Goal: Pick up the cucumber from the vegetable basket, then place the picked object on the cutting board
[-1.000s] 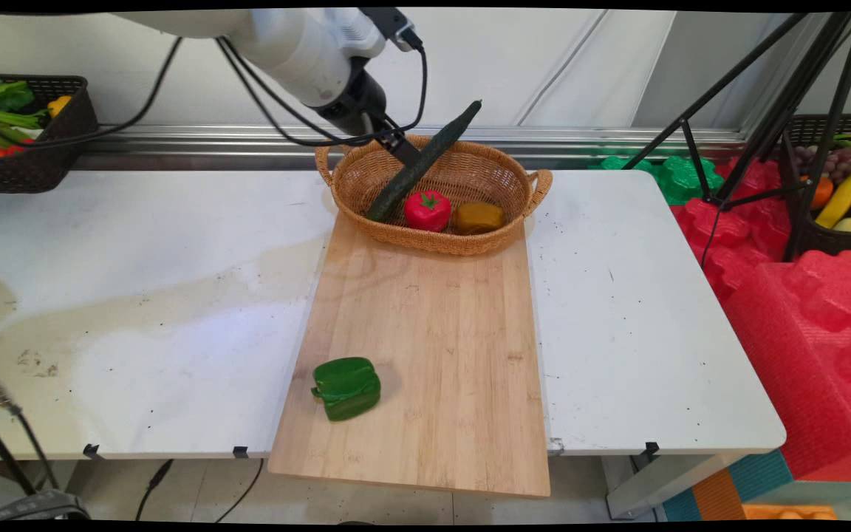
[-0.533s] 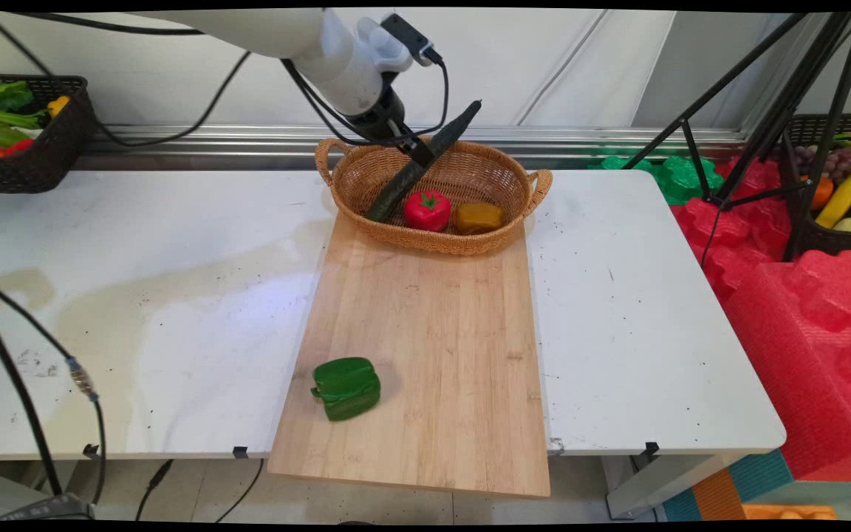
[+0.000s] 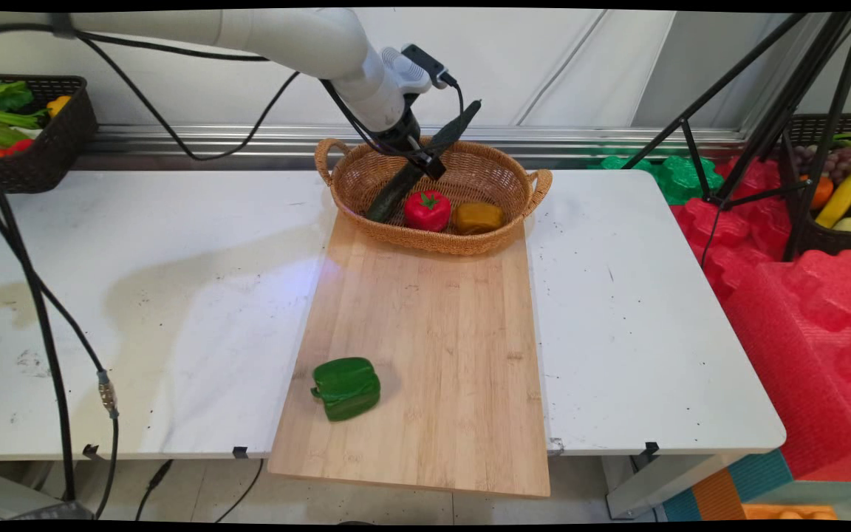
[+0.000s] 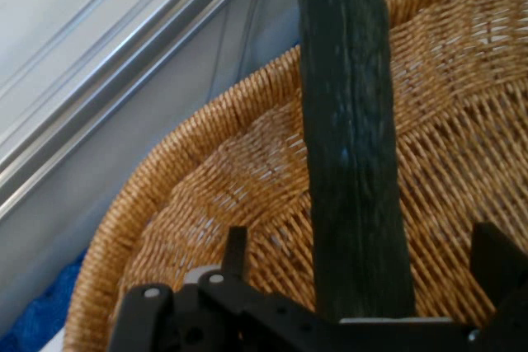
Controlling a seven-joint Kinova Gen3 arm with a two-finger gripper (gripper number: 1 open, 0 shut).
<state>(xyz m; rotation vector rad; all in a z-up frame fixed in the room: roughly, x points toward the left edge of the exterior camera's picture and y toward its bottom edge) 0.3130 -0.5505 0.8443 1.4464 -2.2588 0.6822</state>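
White table (image 3: 137,295) fills centre frame, long pale wooden cutting board (image 3: 425,347) running down its middle. Oval woven wicker basket (image 3: 499,166) at board's upper end holds red tomato (image 3: 427,210) and brownish-yellow pepper (image 3: 478,217). Long dark green cucumber (image 3: 405,179) leans steeply, low end in basket, top past far rim. Black two-finger gripper (image 3: 425,157) straddles its midsection, fingers (image 4: 497,260) apart, not clamped. Green bell pepper (image 3: 346,388) lower left on board. Risk: unsupported cucumber may tip out over rim. Since earlier frame, gripper moved rightward and down around cucumber
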